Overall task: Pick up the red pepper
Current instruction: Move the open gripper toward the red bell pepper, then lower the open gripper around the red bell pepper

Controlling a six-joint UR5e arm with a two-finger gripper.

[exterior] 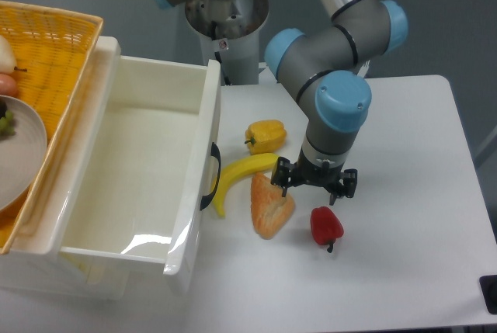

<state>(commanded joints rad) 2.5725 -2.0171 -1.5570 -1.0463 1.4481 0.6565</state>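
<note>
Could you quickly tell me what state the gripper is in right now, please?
Gripper: open and holding nothing, fingers spread, poised just above and behind the small glossy red bell pepper, which lies on the white table.

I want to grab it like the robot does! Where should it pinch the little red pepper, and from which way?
Probably from straight above, pinching the red pepper across its round middle. It lies on the table with its dark stem toward the front edge, and bare table on both sides leaves finger room. The gripper hovers open just behind it.
</note>
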